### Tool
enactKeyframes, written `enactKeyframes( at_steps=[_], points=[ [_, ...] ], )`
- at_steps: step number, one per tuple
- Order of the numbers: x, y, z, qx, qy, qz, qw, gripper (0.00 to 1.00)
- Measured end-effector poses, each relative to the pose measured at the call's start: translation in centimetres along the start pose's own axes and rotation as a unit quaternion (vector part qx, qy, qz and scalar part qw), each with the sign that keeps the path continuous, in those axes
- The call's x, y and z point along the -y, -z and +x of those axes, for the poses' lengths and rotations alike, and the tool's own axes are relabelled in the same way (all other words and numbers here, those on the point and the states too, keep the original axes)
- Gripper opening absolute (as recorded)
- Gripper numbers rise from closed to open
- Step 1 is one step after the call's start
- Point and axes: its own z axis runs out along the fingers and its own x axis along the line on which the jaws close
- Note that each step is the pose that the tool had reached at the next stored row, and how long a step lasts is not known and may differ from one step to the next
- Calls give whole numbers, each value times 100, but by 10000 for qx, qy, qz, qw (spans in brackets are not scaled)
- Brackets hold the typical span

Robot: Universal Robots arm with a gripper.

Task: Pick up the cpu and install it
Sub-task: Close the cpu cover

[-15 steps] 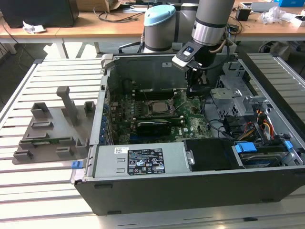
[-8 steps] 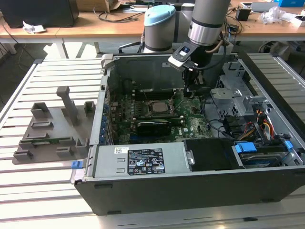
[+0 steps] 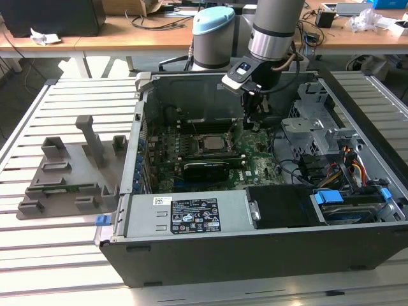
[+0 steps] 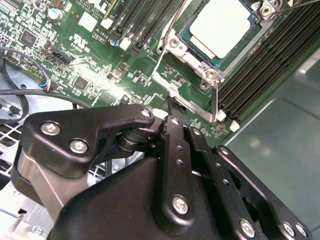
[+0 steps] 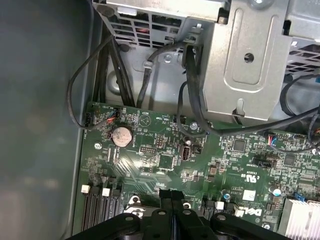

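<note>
Hanging inside the open computer case (image 3: 191,261), my claw (image 4: 169,114) sits low over the motherboard (image 5: 165,150). The metal drive cage (image 5: 245,60) crowds one side and the grey case wall (image 5: 40,125) stands on the other, past the memory slots (image 4: 260,65). Free room is overhead. The claw is pressed together and pinches nothing. The cpu (image 4: 220,27) lies flat in its socket frame (image 4: 175,75) just ahead of the claw, apart from it. I cannot tell if the tips touch that frame.

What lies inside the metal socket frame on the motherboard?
The cpu lies inside the socket frame, with its silvery top plate facing up and a thin green rim showing. The cpu covers whatever is beneath it, so that cannot be seen.
</note>
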Motion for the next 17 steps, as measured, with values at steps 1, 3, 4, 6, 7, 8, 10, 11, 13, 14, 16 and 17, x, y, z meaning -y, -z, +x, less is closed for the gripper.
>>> enactKeyframes(
  at_steps=[1, 3, 4, 6, 7, 8, 10, 11, 13, 14, 16, 17],
  points=[
    [7, -1, 1, 0, 0, 0, 10000, 11],
    [21, -2, 3, 0, 0, 0, 10000, 11],
    [28, -3, 4, 0, 0, 0, 10000, 11],
    [36, -3, 5, 0, 0, 0, 10000, 11],
    [40, -4, 6, 0, 0, 0, 10000, 11],
    [42, -4, 6, 0, 0, 0, 10000, 11],
    [52, -5, 8, 0, 0, 0, 10000, 11],
    [56, -5, 8, 0, 1, 0, 10000, 11],
    [59, -5, 9, 0, 0, 0, 10000, 11],
    [62, -6, 9, 0, 0, 0, 10000, 11],
    [64, -6, 9, 0, 0, 0, 10000, 11],
    [67, -6, 10, 0, 0, 0, 10000, 11]
  ],
)
